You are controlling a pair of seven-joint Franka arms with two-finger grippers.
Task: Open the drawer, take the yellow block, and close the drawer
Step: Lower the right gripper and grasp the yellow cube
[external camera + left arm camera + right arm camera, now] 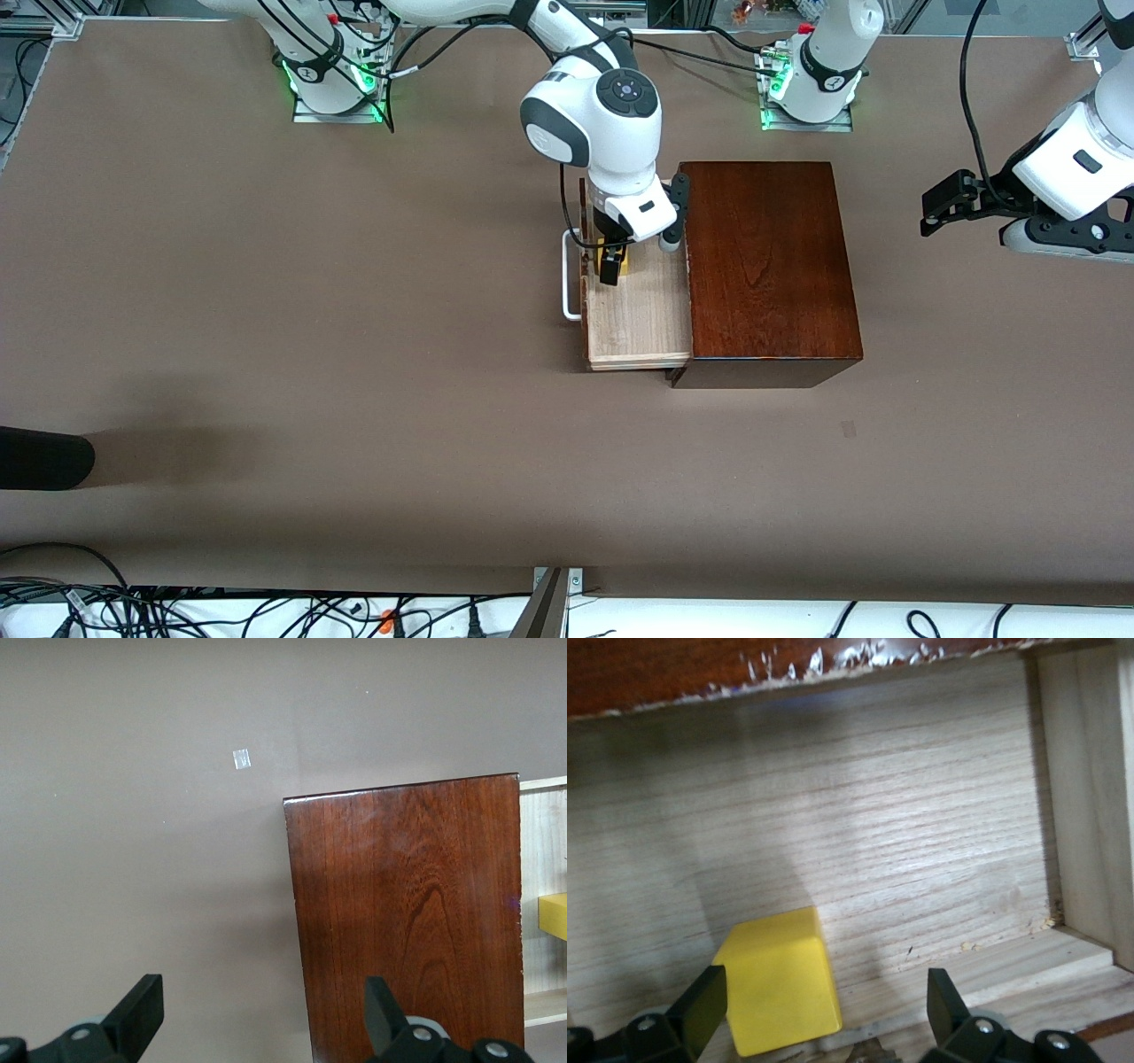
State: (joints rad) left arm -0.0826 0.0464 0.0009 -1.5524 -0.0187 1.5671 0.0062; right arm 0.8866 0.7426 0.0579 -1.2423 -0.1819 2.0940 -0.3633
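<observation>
Front view shows the drawer pulled out of the glossy dark mahogany box toward the right arm's end of the tabletop. Its tray is pale unfinished wood with fine grain, its front is dark reddish-brown, and a white loop handle sticks out from that front. The yellow block is a small bright cube with clean, sharp edges, about as wide as one gripper. It lies on the drawer floor, in the half of the tray farther from the front camera and close to the drawer front.

The right gripper is lowered into the drawer over the block. Its fingers are spread wide, and in the right wrist view the block sits beside one finger, not centred in the gap; nothing is gripped. Low wooden walls rim the tray, and the box's front edge, chipped and pale along its lower lip, closes off one side. The rest of the drawer floor is bare wood, nearer the front camera than the block.

The left gripper waits in the air at the left arm's end of the tabletop, well apart from the box, fingers wide and holding nothing. Its wrist view looks along the box top to the open drawer, where a corner of the block shows.
</observation>
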